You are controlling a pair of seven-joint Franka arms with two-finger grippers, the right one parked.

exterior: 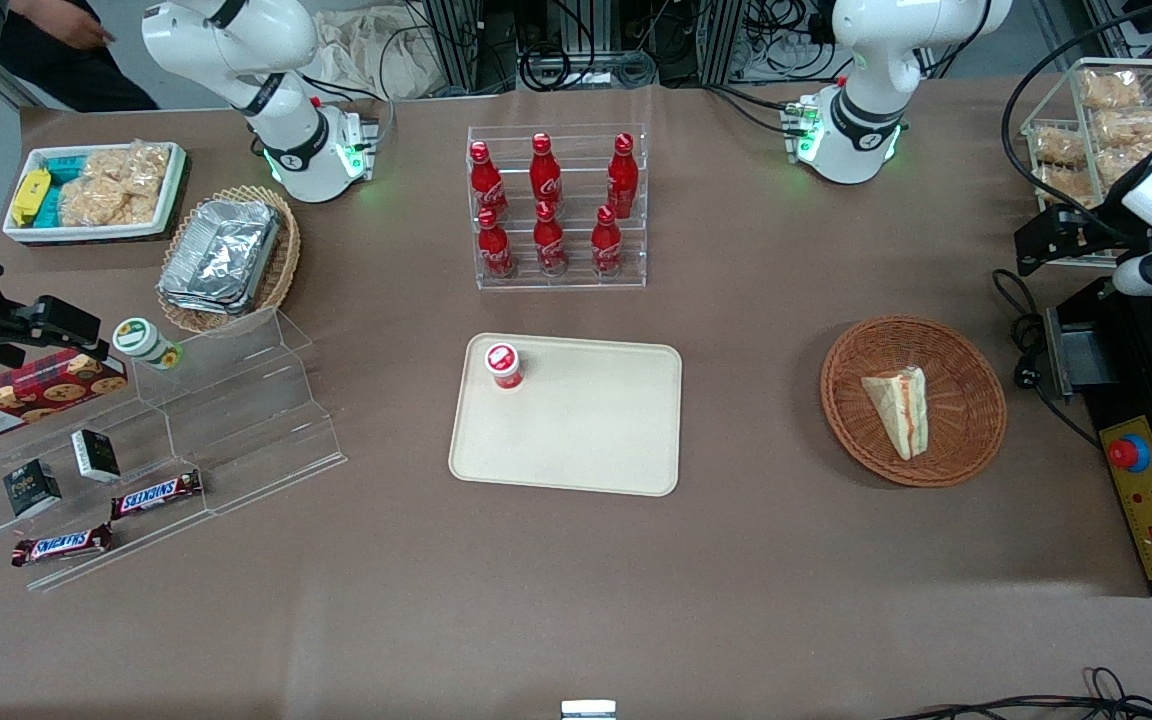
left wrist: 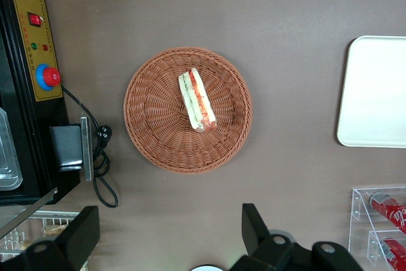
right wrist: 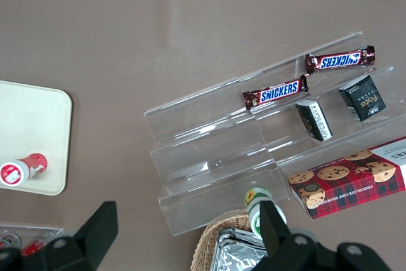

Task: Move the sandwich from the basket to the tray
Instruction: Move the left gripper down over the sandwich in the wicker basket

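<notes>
A clear stepped display shelf holding two Snickers bars and a red cookie box stands at the parked arm's end of the brown table. Farther from the front camera are a white bin of snack bags and a tan oval basket of foil containers. At mid-table, a clear rack of red cola bottles stands farther from the camera than the tray. The cream tray carries only a small red-capped bottle, in the corner nearest the rack and the parked arm.

Toward the working arm's end, well apart from the tray, is the round reddish-brown basket. The sandwich lies inside it near the middle, its red and green filling showing along one edge. The left arm's gripper hangs high over the table beside the basket. Its two black fingers are spread wide and grip nothing. A black control box with a red button sits at the table's edge.
</notes>
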